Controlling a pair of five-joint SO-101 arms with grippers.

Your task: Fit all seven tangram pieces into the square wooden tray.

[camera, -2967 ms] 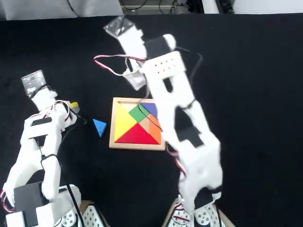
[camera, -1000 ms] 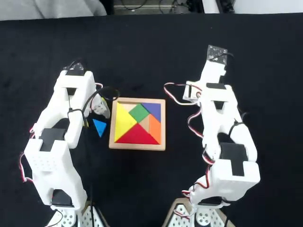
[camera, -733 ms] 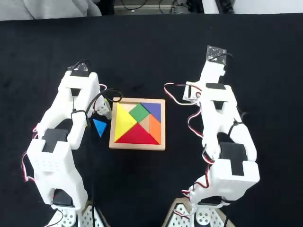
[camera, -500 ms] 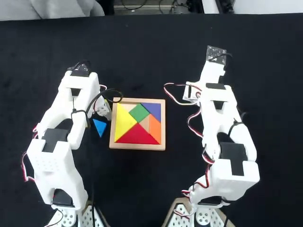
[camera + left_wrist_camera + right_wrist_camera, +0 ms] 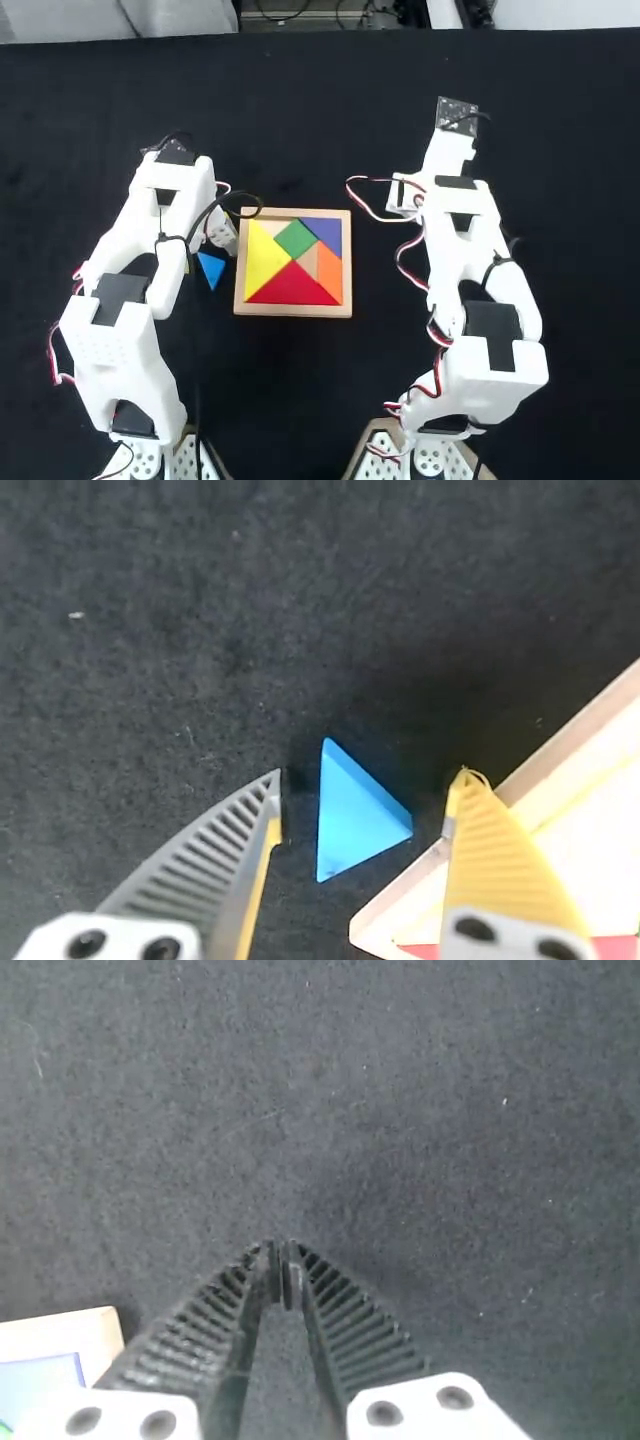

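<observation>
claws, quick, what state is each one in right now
Left claw: open, one finger on each side of the blue triangle, not gripping it.
Right claw: closed, holding nothing.

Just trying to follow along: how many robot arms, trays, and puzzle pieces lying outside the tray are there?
White robot arms: 2
Square wooden tray: 1
Blue triangle piece outside the tray: 1
Total: 4

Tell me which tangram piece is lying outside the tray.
The light blue triangle, flat on the black cloth beside the wooden tray, between the open fingers of the left gripper. Every other coloured piece sits inside the tray.
</observation>
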